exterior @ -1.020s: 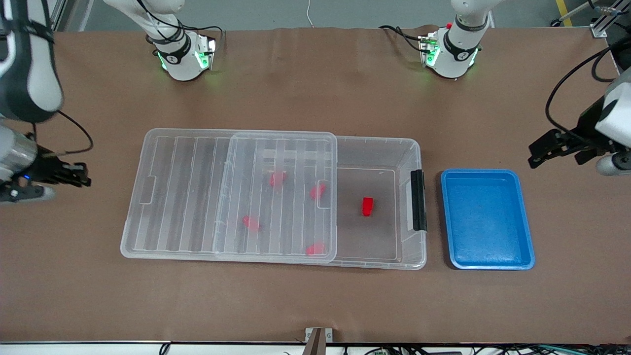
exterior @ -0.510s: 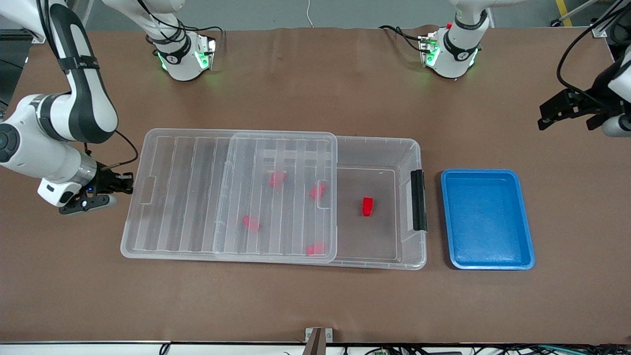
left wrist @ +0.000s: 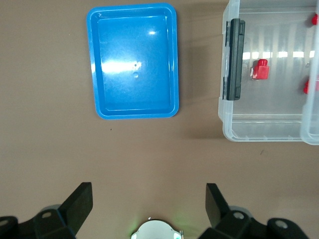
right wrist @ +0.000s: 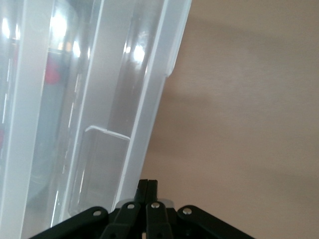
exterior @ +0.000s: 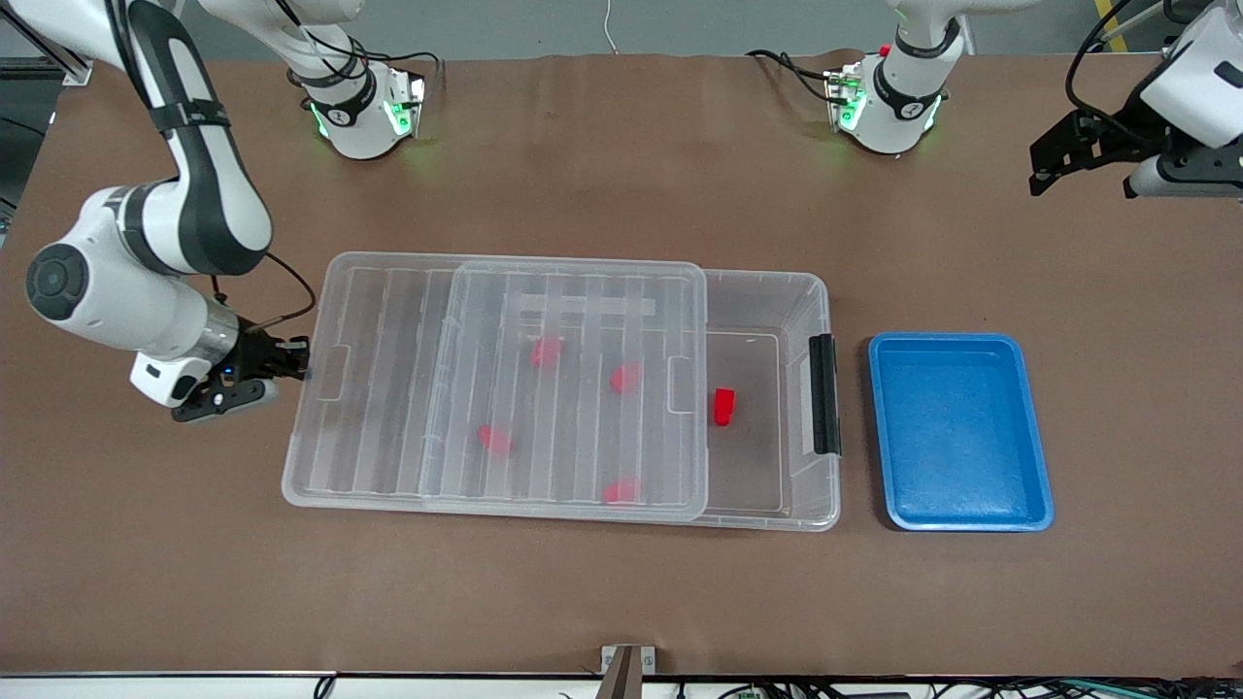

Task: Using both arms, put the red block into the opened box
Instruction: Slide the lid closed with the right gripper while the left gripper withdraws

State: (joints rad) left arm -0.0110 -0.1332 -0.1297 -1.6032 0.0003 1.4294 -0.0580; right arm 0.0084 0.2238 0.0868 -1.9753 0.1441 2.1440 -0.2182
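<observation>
The red block (exterior: 723, 406) (left wrist: 259, 69) lies on the floor of the clear box (exterior: 814, 291) (left wrist: 229, 124), in the uncovered part near the black clip (exterior: 823, 393). The ribbed lid (exterior: 388, 388) (right wrist: 149, 99) lies flat across most of the box and overhangs toward the right arm's end. Several other red blocks (exterior: 547, 351) show through it. My right gripper (exterior: 296, 364) (right wrist: 147, 183) is shut, holds nothing, and its tips rest against the lid's short end. My left gripper (exterior: 1047, 173) (left wrist: 149, 191) hangs open and empty over bare table at the left arm's end.
A blue tray (exterior: 959, 432) (left wrist: 133, 59) with nothing in it sits beside the box's clip end, toward the left arm's end. Brown table surface (exterior: 621, 602) stretches between the box and the front camera. Both arm bases (exterior: 364, 116) stand along the table's edge farthest from that camera.
My right gripper came in against the lid's end, and the lid slid toward the left arm's end, covering more of the box. My left gripper rose and drew back toward the bases.
</observation>
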